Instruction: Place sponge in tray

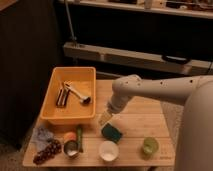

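Observation:
A green sponge (112, 132) lies on the wooden table (145, 120) near its front middle. The orange tray (72, 94) stands at the table's left and holds some utensils (70, 93). My white arm reaches in from the right. My gripper (104, 118) hangs just above and slightly left of the sponge, close to the tray's right front corner.
A white cup (108, 150) and a green cup (149, 146) stand at the front edge. A metal cup (71, 148), an orange item (69, 136), grapes (46, 151) and a bluish cloth (43, 135) lie at the front left. A shelf unit stands behind the table.

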Controlling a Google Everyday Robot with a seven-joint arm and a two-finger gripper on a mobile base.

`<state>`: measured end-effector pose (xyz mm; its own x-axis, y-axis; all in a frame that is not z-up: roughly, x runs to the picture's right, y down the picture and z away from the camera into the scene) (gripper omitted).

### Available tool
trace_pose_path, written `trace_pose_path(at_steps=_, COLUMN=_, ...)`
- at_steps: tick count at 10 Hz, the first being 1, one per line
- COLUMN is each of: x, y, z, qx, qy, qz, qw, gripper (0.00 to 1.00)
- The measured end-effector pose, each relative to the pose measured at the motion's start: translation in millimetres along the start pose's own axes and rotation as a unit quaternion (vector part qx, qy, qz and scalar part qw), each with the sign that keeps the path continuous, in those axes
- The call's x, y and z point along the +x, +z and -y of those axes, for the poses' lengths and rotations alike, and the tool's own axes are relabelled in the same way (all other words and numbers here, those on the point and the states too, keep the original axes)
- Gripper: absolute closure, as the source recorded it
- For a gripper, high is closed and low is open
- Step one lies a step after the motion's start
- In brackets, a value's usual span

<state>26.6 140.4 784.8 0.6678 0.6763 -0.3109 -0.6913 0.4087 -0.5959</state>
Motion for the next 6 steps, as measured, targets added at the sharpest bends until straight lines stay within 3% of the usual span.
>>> trace_pose_path(at_steps=3, x=12.4, y=9.6, z=-8.4, qx=-0.003, qy=-0.010, qz=-0.009, qw=0.9999, gripper=0.20)
trace_pose_path(at_steps=6, x=28.3, y=29.7, z=-47.7, qx=-0.010, qy=-0.026, qz=-0.021, qw=0.9994, gripper=0.20)
